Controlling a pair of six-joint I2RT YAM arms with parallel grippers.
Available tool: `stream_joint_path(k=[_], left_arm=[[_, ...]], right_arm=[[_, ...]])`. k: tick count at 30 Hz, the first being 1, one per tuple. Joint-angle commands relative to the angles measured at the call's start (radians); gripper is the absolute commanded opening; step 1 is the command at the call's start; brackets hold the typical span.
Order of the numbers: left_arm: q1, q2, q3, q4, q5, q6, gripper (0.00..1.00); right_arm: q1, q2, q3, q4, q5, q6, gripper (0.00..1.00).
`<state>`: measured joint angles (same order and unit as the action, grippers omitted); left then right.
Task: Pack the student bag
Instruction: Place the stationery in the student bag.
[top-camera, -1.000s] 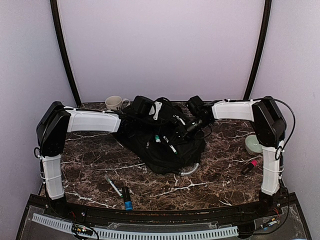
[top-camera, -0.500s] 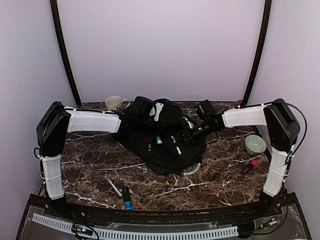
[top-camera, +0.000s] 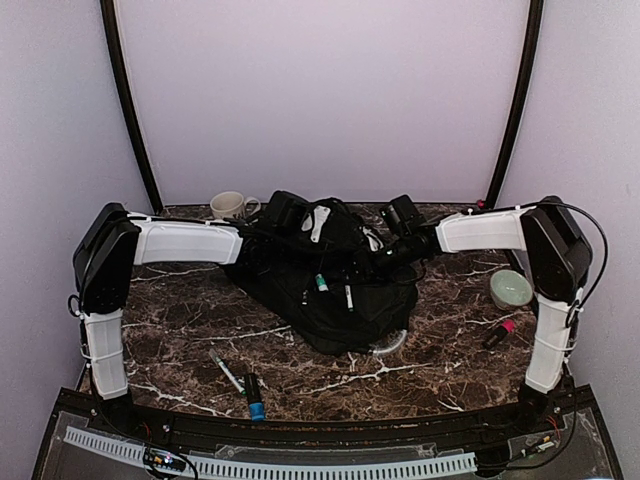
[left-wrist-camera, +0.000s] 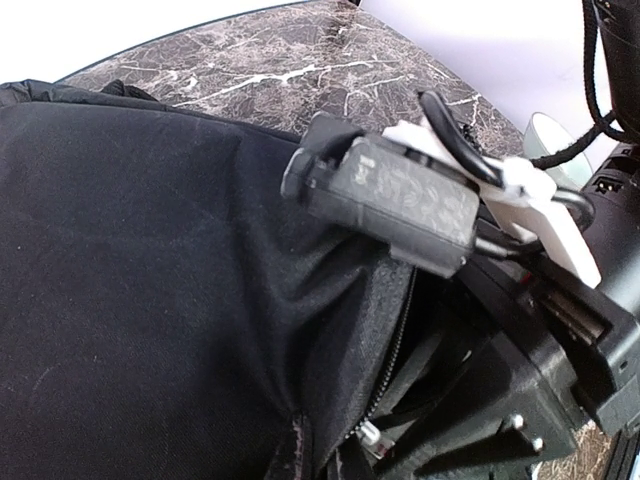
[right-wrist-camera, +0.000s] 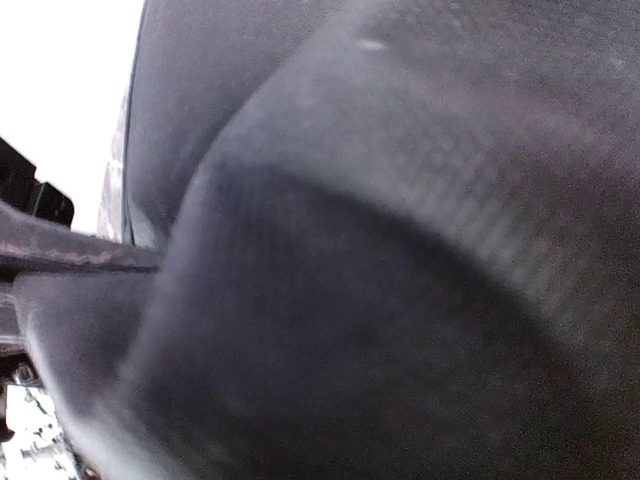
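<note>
Top external: right arm back on the bag, loose pens not packed yet

Left to right, all relative to the student bag, which sits slumped mid-table between both arms.

Mug is behind-left of the bag, apart from it. Left gripper is clamped on the bag's rear-left fabric. Left wrist view shows folds drawn up to it next to an open zipper. No change on that side over the last second.

Grey pen and blue-capped marker lie on the table front-left of the bag, unmoved.

Green-tipped marker and white marker rest on the bag's top face. Can't tell if they're in the opening or just on the cloth. They've barely shifted.

Change: right gripper was over the bag's right half a second ago, pulled out to the right, and is now back against the bag's right side. The bag's right flank bulges out more. Jaw state: can't tell, since the right wrist view is only blurred dark fabric at close range. Nothing visibly carried.

Pale bowl and pink marker are right of the bag, both apart from it.

My read: a re-approach to work the opening. With pens outside the bag, packing is early.
</note>
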<state>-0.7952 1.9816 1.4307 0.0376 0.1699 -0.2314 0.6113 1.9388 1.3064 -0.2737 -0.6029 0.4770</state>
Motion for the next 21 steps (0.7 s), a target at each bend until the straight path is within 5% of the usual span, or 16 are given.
stream_joint_path(k=[1, 9, 21], left_arm=[[-0.039, -0.049, 0.055, -0.013, 0.11, 0.006, 0.0], [-0.039, -0.069, -0.001, 0.008, 0.12, 0.052, 0.0], [-0.038, -0.084, 0.001, -0.036, 0.167, 0.117, 0.0]], right_arm=[[0.006, -0.03, 0.007, 0.001, 0.036, -0.069, 0.44], [-0.001, -0.299, -0.082, -0.048, 0.123, -0.301, 0.61], [0.157, -0.454, -0.26, -0.132, 0.251, -0.986, 0.47]])
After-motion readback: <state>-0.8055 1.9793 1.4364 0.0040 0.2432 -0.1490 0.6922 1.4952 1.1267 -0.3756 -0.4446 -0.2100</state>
